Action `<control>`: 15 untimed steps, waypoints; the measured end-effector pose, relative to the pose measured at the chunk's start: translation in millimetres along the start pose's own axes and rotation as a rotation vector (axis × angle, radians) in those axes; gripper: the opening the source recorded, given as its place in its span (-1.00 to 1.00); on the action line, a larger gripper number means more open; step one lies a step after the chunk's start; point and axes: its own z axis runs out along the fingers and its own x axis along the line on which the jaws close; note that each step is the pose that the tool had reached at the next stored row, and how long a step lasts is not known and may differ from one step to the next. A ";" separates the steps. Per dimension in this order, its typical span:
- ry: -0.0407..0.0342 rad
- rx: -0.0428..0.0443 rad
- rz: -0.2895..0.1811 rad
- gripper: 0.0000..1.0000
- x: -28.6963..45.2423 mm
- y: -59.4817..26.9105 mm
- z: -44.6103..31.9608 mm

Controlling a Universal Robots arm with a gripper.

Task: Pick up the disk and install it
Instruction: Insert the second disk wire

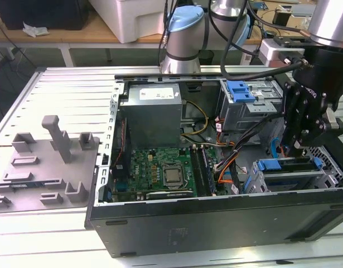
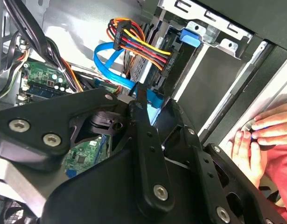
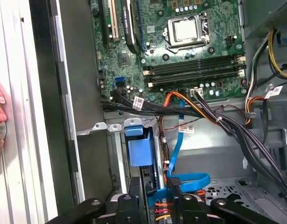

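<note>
1. In the exterior view the open computer case (image 1: 216, 223) lies on its side on the tabletop (image 1: 65, 89), motherboard (image 1: 160, 170) facing up.
2. The disk (image 1: 288, 166), in its blue carrier, sits in the drive cage at the case's corner on the exterior view's right; in the first wrist view its blue tab (image 3: 138, 147) stands above the bay.
3. The claw (image 1: 296, 146) hangs directly over the disk, fingertips close to its top edge; they are partly open.
4. A person's hands are held beyond the case's outer edge in the second wrist view.
5. A grey moulded tray (image 1: 46, 167) lies right beside the case, toward the exterior view's left.
</note>
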 end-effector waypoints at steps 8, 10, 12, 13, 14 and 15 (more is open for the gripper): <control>-0.0014 0.0104 -0.071 -0.27 0.0 -0.1 0.1; -0.0014 0.0104 -0.070 -0.27 0.7 -0.3 0.3; -0.0014 0.0103 -0.070 -0.27 0.9 -0.6 0.4; -0.0014 0.0103 -0.070 -0.27 0.9 -0.6 0.4; -0.0014 0.0103 -0.070 -0.27 1.0 -0.7 0.4; -0.0013 0.0102 -0.069 -0.27 1.2 -0.7 0.4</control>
